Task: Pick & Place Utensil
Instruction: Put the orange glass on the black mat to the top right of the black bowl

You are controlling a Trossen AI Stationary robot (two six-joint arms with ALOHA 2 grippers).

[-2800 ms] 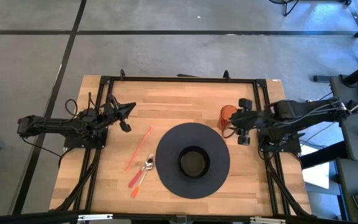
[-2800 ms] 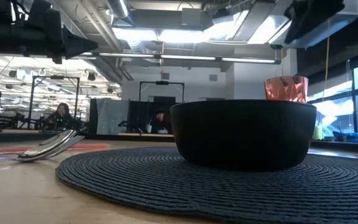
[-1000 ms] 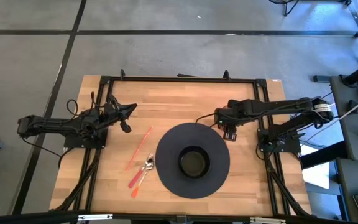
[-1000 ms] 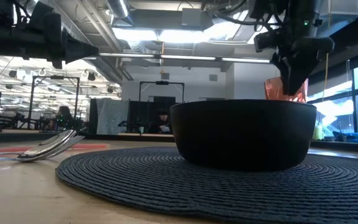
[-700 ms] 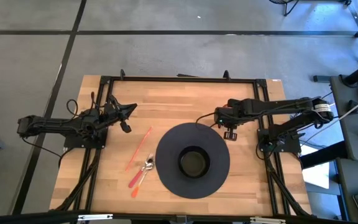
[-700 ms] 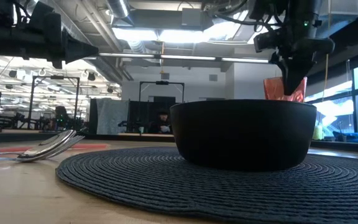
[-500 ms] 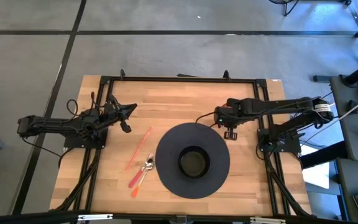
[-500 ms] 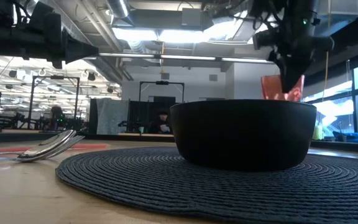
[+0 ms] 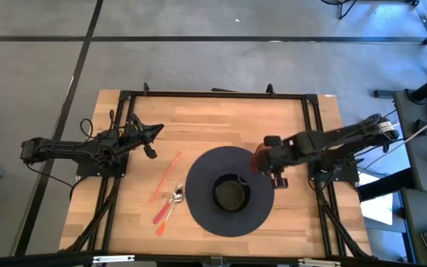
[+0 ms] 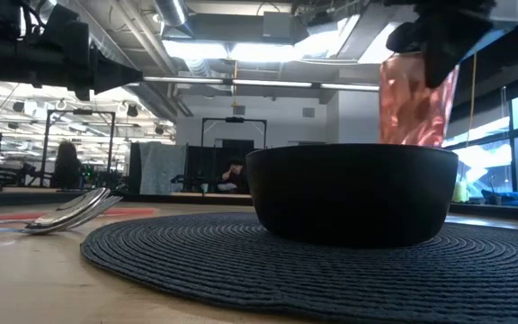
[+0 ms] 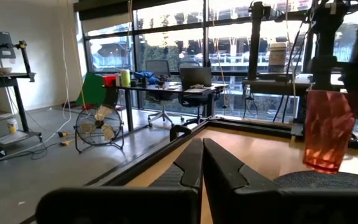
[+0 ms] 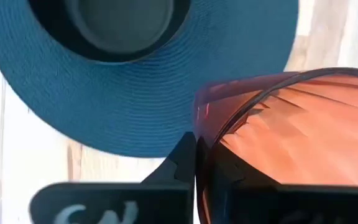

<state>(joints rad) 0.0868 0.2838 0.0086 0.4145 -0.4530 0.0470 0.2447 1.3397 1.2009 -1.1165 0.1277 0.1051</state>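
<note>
Utensils (image 9: 170,205) flat on table (image 9: 213,119), untouched. R pincer (image 9: 267,160) grips orange cup (image 10: 415,97) over placemat (image 9: 199,174); L pincer (image 9: 154,130) closed, idle.

One bowl (image 9: 230,193), one placemat (image 9: 199,185), one cup (image 10: 415,99), one spoon (image 9: 176,196), one fork (image 9: 163,211).

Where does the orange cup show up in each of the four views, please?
High view: cup at the mat's right edge, under the right gripper.
Low view: upper right, lifted behind the bowl.
Left wrist view: far right, hanging above the mat.
Right wrist view: fills the lower right, gripped at its rim.
Shared landmark: the round dark mat.
</note>
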